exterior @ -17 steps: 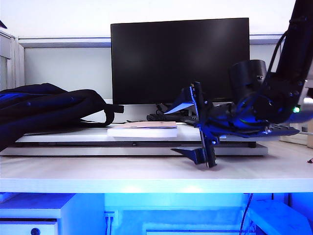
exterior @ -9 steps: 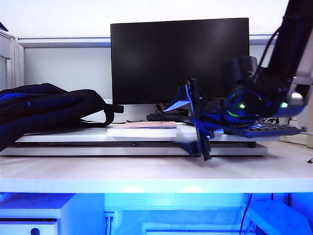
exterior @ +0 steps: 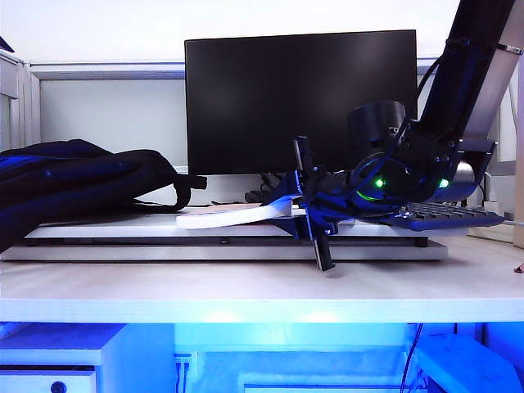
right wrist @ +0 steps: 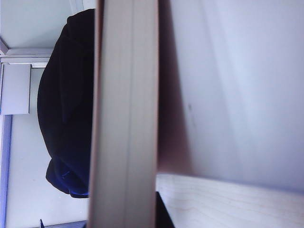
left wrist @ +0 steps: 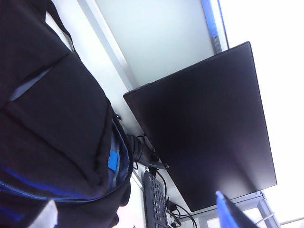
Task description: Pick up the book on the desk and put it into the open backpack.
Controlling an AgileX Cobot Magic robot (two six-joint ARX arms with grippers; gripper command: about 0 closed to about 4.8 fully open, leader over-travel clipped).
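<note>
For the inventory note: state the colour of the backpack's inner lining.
Bright blue lining inside the black backpack; the left wrist view shows it best.

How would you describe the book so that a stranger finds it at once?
Look below the black monitor, on the white raised board. The book lies there, right of the black backpack, its near end between the right gripper jaws. It is the only thin, pale, flat volume.

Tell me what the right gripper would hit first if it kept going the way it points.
The right gripper points left along the raised board, already at the book's right end. Straight on, it would probably push the book toward the backpack; depth is uncertain.
</note>
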